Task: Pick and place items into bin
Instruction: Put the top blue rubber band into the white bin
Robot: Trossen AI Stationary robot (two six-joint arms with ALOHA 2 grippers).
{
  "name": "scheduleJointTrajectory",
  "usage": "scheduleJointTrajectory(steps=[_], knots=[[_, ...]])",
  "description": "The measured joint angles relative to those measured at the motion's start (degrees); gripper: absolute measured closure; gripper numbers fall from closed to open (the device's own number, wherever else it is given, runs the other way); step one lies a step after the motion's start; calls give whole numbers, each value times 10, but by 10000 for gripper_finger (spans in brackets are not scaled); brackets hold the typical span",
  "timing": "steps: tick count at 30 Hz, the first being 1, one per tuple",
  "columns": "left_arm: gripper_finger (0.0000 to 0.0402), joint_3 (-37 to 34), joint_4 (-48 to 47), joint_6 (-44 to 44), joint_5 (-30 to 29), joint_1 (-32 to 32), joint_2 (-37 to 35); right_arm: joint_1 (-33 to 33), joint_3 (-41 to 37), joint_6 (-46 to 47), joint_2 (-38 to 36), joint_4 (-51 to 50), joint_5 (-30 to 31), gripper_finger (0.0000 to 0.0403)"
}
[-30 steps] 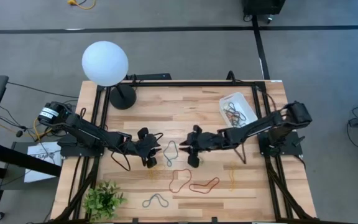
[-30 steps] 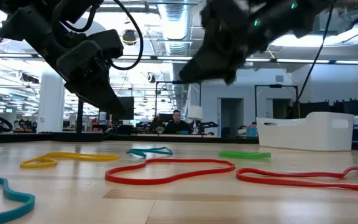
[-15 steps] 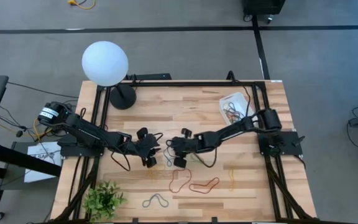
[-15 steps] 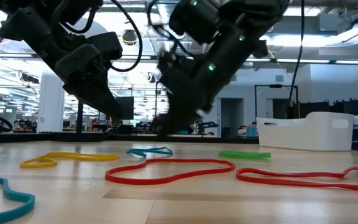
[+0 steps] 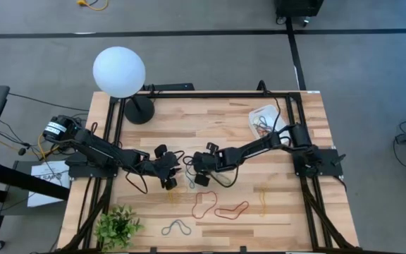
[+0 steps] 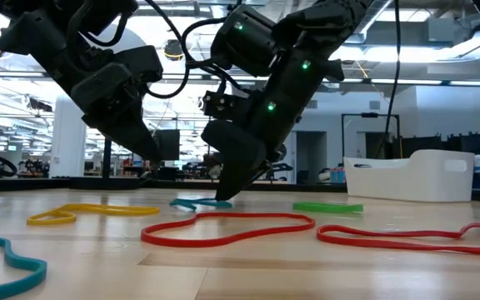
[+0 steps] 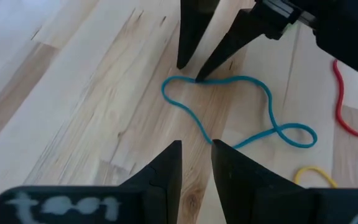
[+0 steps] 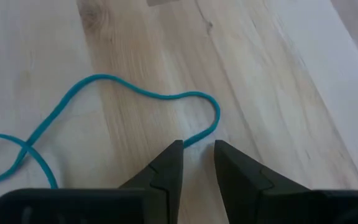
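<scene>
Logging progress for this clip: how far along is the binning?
Done: a few bands lie in the bin. In hand: the right gripper, fingers apart, has its tips down at the teal band, not yet gripped; the left gripper hovers opposite. Left: red, yellow, green and other bands on the table.

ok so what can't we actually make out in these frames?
- High view: the teal band is partly covered by the right hand.
- High view: bands inside the bin are a tangle too small to count; the right arm crosses it.
- Low view: bin contents are hidden by its wall.
- Right wrist view: the band's far loop is cut off by the edge.
</scene>
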Motion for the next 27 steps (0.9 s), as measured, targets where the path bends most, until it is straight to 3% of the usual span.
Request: scheduleJointTrajectory(steps=[19,27], knots=[[324,0,1,0,0,0,0,-5,-2,17,-1,37,2,316],[324,0,2,-5,0,0,0,-11,-2,40,0,-9,29,316]])
